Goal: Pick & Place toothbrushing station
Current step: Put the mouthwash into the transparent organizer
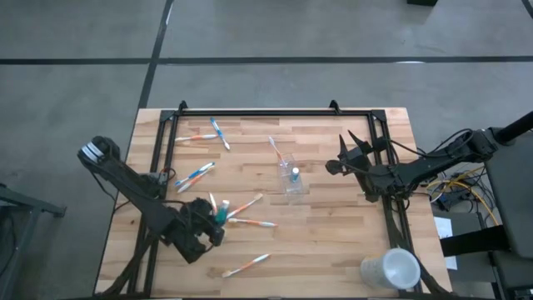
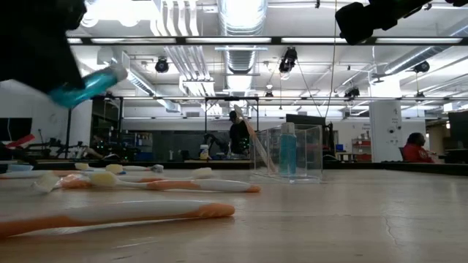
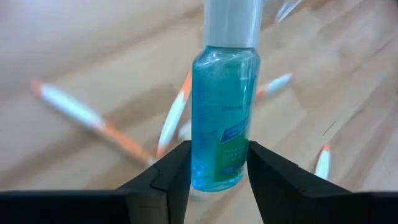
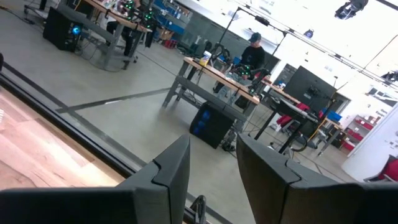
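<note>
Two arms are over the wooden table (image 1: 333,242), and the left gripper (image 3: 217,177) is the busy one: its fingers are clamped on the lower body of a small blue tube (image 3: 225,118), a see-through teal bottle with a pale cap, which it holds up off the boards near the table's front left. From table height the tube (image 2: 89,85) shows tilted in the air, cap end pointing toward the middle of the table. Below and around it lie several toothbrushes, scattered flat on the wood; an orange-and-white toothbrush (image 1: 246,265) lies nearest the front edge, and two more (image 1: 243,205) lie just beside the held tube. Others lie farther back on the left. Near the centre stands the clear plastic cup (image 1: 291,177), upright, with one toothbrush (image 2: 257,150) leaning in it and a second blue bottle (image 2: 288,151) standing inside. The right gripper (image 1: 333,166) hangs in the air just right of that cup, its fingers apart with nothing between them. A larger white cup (image 1: 391,270) lies at the front right corner, well apart from everything else.
</note>
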Controlling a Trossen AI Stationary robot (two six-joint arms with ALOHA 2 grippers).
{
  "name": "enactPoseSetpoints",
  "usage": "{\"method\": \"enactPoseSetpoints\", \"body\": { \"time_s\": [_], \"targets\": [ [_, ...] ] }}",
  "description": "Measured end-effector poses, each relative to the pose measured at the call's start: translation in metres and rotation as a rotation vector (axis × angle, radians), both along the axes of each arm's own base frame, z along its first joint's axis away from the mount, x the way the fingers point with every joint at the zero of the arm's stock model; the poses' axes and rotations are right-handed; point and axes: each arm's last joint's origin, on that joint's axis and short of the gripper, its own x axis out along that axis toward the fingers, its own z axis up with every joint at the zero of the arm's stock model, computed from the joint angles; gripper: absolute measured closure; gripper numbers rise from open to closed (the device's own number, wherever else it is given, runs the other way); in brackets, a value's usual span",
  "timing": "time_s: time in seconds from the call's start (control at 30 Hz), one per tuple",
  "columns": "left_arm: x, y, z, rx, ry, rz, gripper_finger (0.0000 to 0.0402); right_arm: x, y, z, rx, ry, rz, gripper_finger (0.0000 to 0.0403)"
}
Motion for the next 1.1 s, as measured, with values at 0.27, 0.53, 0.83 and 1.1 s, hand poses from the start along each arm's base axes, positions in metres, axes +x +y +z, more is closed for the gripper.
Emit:
{"method": "enactPoseSetpoints", "body": {
  "time_s": [0.27,0.53,0.83,1.1],
  "targets": [
    [0.000,0.007,0.014,0.150,-0.065,-0.104,0.0249,0.000,0.000,0.000,0.000,0.000,0.000,0.0278],
    [0.011,0.009,0.022,0.348,-0.101,-0.248,0.0249,0.000,0.000,0.000,0.000,0.000,0.000,0.0278],
    [0.026,0.029,0.023,0.419,-0.060,-0.222,0.0249,0.000,0.000,0.000,0.000,0.001,0.000,0.0278],
    [0.031,0.035,0.024,0.435,-0.057,-0.213,0.0249,0.000,0.000,0.000,-0.049,0.139,0.001,0.0278]
  ]
}}
